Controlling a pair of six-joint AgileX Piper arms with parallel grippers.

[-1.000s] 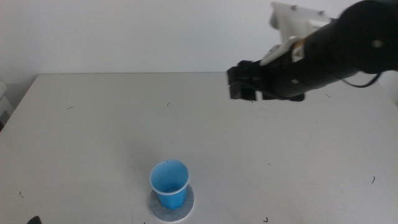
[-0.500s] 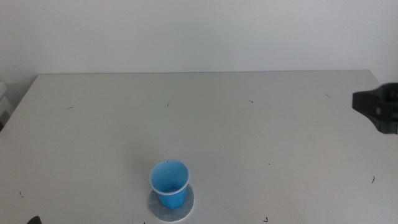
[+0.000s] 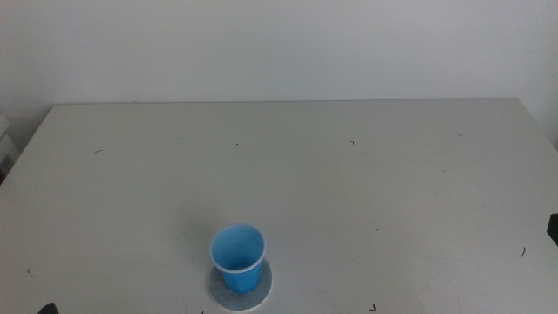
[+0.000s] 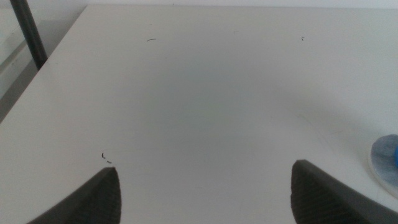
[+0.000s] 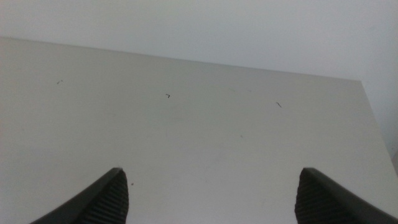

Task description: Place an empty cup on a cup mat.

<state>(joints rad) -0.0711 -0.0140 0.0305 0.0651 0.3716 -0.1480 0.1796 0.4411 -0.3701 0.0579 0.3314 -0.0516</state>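
Note:
The blue cup (image 3: 237, 257) stands upright on the grey cup mat (image 3: 258, 292) near the table's front edge, left of centre; no gripper touches it. Its inside looks empty. A sliver of the cup (image 4: 387, 149) and of the mat (image 4: 384, 173) shows at the edge of the left wrist view. My left gripper (image 4: 205, 180) is open and empty, low over the table to the left of the cup; a dark tip of it (image 3: 45, 308) shows at the middle view's bottom edge. My right gripper (image 5: 211, 180) is open and empty, drawn back at the right; only a dark corner (image 3: 554, 228) shows.
The white table (image 3: 349, 174) bears only small dark specks. Its far edge meets a pale wall. A dark post (image 4: 28, 34) stands beyond the table's left edge in the left wrist view.
My right arm has drawn back to the right, from above the table's far middle out of the middle view. The cup and mat have not moved.

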